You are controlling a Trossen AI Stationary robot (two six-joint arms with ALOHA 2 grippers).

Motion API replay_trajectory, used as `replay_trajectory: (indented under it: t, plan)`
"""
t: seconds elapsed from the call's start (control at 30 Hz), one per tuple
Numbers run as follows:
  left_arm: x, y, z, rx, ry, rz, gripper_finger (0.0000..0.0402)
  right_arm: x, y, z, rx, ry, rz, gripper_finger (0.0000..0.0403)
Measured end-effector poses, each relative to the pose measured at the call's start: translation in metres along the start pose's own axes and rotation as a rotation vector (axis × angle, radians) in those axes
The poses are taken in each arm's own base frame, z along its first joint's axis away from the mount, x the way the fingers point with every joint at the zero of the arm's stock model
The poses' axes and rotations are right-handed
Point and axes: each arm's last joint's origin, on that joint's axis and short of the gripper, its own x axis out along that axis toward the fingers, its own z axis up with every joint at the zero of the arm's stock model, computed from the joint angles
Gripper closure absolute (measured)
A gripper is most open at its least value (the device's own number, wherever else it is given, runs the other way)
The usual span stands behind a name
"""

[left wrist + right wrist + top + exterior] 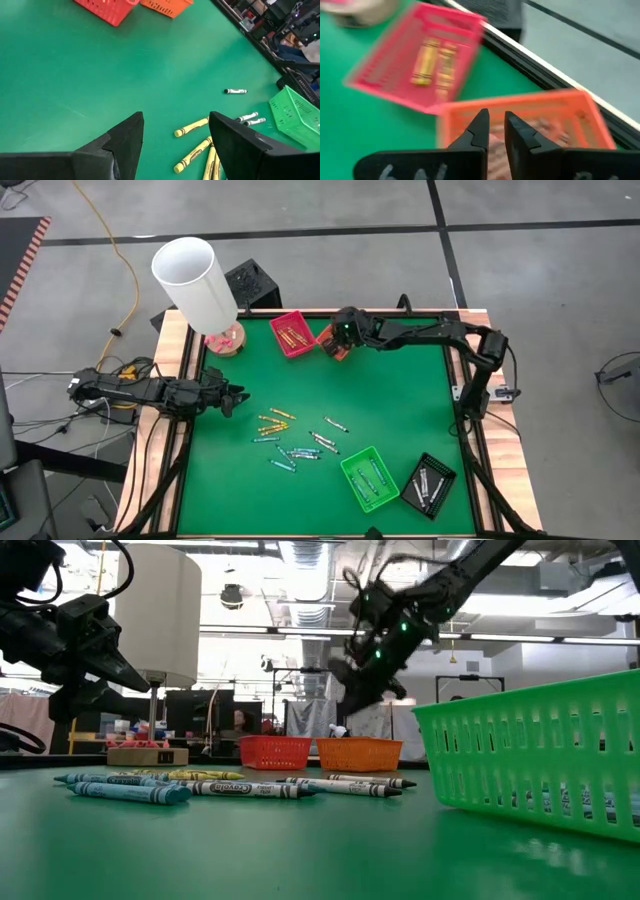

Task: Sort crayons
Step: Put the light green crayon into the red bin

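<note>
right pincer (pixel 494 131): narrowly parted, empty, over orange tray (pixel 555 107) | left pincer (pixel 175 137): wide, empty, above bench (pixel 390 395) | crayons (pixel 192 127): loose just ahead of left pincer, some in red tray (pixel 395 70)

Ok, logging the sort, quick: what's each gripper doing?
Left gripper: open, empty, above bare mat short of the yellow crayons.
Right gripper: slightly open, empty, over the orange tray.

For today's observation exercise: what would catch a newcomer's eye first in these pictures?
Probably the crayons scattered mid-table on the green mat. Next, the right gripper above the orange tray at the far edge, beside the red tray. The tall white cylinder stands over the far left corner.
</note>
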Motion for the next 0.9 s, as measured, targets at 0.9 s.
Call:
replay_trajectory:
  t: [0.9]
  plan:
    - [0.0, 0.0, -0.001, -0.042, 0.018, -0.015, 0.0186, -0.087, 0.159, -0.043, -0.277, 0.077, 0.596, 0.0346]
